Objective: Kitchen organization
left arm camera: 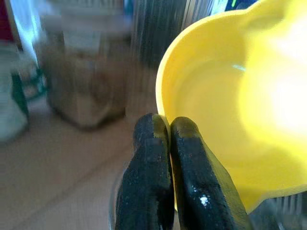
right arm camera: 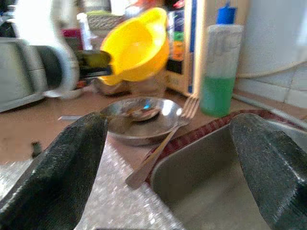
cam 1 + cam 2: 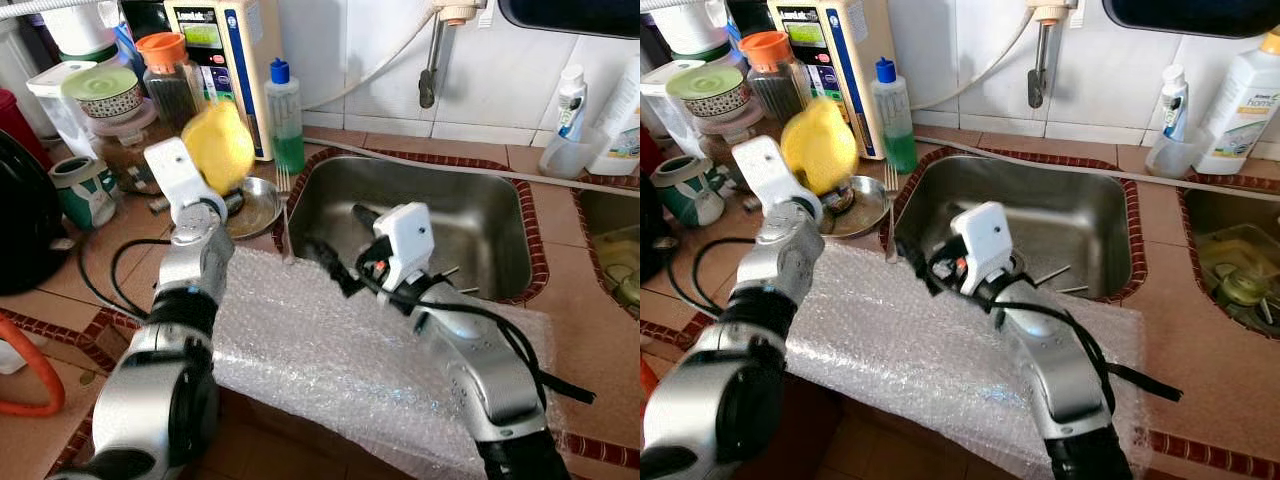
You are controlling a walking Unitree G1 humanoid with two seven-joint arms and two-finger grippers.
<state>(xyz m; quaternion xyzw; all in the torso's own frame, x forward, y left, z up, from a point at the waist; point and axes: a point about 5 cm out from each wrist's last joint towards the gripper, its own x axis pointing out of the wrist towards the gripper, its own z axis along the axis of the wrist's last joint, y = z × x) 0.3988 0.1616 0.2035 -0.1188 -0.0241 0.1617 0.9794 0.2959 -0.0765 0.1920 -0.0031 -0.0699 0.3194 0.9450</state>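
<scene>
Overhead, yellow bowl (image 2: 136, 45) pinched in left tool (image 1: 168, 139); right tool (image 2: 168, 158) spread wide; bottle (image 3: 1243, 100) label "home".

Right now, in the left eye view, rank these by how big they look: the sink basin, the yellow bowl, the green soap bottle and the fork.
1. Sink basin, clearly largest.
2. Yellow bowl, held up in the left gripper, so nearness may enlarge it.
3. Green soap bottle, near the bowl in apparent size; unsure.
4. Fork, thinnest.
</scene>
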